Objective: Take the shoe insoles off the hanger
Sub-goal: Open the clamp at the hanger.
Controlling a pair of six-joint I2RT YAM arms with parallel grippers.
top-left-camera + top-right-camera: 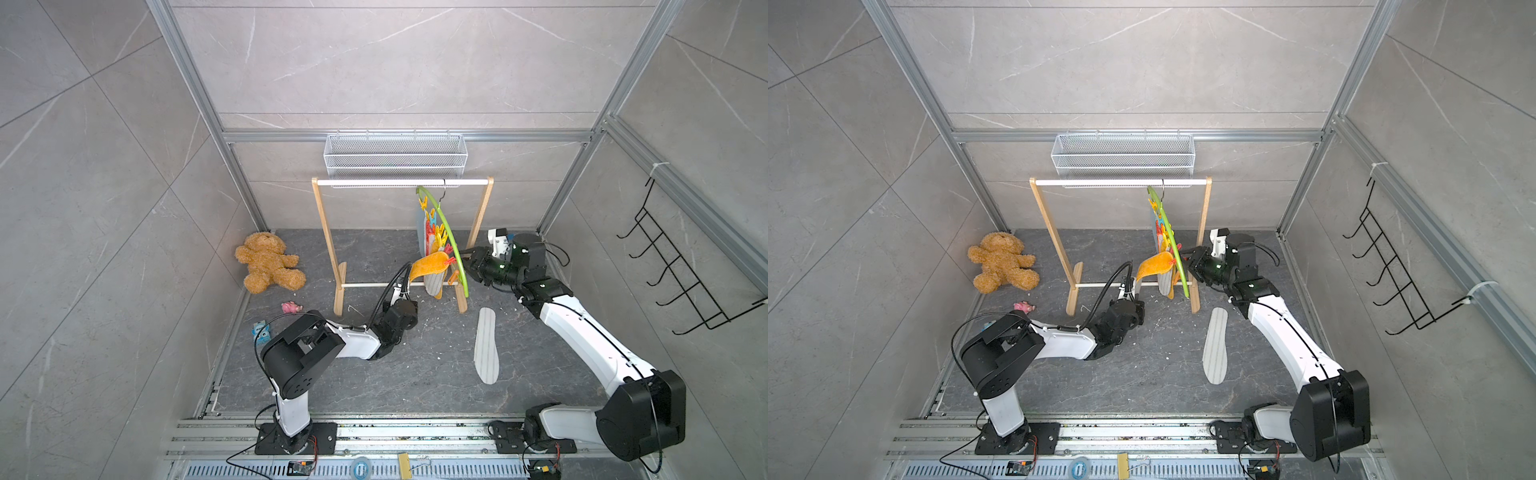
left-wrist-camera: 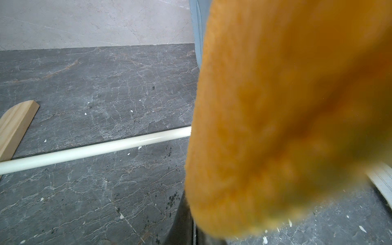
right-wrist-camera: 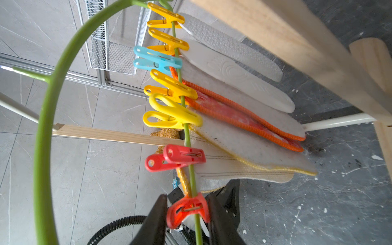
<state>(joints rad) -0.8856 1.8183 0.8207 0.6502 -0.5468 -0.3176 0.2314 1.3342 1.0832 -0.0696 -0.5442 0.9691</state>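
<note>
Grey walls fill most of what I see, and both arms reach over the dark marbled floor toward the wooden rail frame at the back. The right arm stretches long to the frame's right post, and the left arm is bent low in front. A white wire basket hangs on the wall above the rail. A brown teddy bear sprawls in the back corner on the left arm's side. The hanger, a lime-green hoop, hangs by its hook from the right part of the rail. One white-grey striped insole lies flat on the floor, off the hanger, near the right arm. The orange fuzzy insole is clipped at its top end and bends out and down to the left gripper, whose jaws are pressed together on its lower end. Behind it the other insoles hang in a tight stack from the hanger: white, grey felt with an orange rim, red, striped. The right gripper has its two dark fingers closing around the lowest red clip, which bites the orange insole. Above it sit another red clip, yellow clips and a teal clip.
</note>
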